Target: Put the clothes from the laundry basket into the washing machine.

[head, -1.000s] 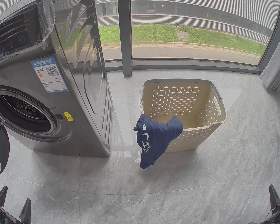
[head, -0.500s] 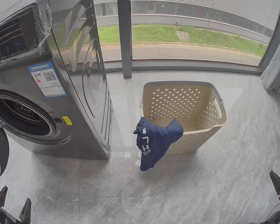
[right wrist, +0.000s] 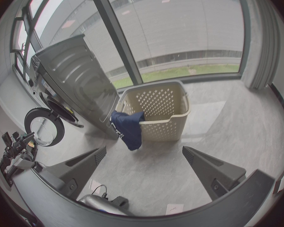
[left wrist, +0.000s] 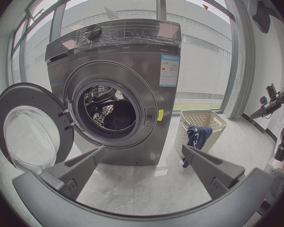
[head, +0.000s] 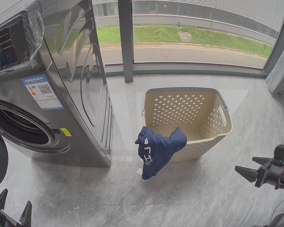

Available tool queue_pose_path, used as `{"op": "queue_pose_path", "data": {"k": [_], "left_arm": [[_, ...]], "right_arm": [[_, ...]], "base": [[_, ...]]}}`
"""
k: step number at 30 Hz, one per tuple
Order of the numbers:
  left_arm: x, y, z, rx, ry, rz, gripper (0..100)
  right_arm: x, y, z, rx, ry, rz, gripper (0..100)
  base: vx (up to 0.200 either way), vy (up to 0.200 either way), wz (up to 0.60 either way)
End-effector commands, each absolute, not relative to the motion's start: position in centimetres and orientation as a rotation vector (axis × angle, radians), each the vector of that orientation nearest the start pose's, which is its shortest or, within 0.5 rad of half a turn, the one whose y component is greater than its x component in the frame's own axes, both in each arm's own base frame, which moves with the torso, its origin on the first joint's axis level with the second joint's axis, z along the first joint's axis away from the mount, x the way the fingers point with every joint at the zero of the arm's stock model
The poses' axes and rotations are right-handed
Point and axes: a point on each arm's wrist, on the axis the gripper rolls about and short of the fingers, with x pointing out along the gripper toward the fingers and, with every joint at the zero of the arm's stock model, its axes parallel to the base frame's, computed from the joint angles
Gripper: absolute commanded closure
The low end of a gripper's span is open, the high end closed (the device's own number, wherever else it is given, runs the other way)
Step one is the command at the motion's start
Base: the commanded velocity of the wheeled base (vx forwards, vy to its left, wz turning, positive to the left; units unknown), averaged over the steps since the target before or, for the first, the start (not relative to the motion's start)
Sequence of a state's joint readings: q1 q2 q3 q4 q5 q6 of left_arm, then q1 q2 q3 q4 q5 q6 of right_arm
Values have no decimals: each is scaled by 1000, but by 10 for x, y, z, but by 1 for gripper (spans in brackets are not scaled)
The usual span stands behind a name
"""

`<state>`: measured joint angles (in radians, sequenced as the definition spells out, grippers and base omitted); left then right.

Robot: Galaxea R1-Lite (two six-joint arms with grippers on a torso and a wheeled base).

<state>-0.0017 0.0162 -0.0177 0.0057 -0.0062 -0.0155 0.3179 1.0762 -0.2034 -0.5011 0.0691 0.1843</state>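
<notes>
Grey marble floor (head: 180, 199) under a curved window (head: 195, 32), washing machine (head: 69, 79) on the left with its door (left wrist: 31, 123) swung open. Some dark cloth already sits in the drum (left wrist: 120, 119).

What you care about is the navy garment (head: 157, 150). It's draped over the near-left corner of the laundry basket (head: 186, 89), mostly on the outside. Its long axis hangs straight down and the hem is close to the floor. The rest of the basket looks empty, so I'd judge this is the last piece.

The garment lies forward and to the left of the right tool (head: 244, 163), which is clearly the nearer one. The left tool (head: 16, 196) is well apart from it, low at the near-left by the machine door.

- Right tool: fingers spread wide, nothing between them. It's held out at the right side with the tips pointing left, roughly toward the basket's near wall. In the right wrist view the garment (right wrist: 127, 131) sits ahead, between the two fingers but nearer one of them.
- Left tool: also wide open and empty, aimed at the drum opening.

Your reach likely goes left and forward from the right tool, gripping the fabric bunched at the rim rather than the loose hem.
</notes>
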Motion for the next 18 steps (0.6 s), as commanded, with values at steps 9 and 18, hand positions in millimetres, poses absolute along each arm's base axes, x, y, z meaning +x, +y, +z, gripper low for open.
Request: {"op": "queue_pose_path", "data": {"k": [9, 18], "left_arm": [[-23, 0, 75, -18, 6, -9, 0], [-23, 0, 76, -20, 5, -9, 0]], "right_arm": [[195, 147, 99, 166, 688, 409, 0], [230, 171, 84, 155, 696, 355, 0]], "base": [[0, 0, 0], [0, 0, 0]]}}
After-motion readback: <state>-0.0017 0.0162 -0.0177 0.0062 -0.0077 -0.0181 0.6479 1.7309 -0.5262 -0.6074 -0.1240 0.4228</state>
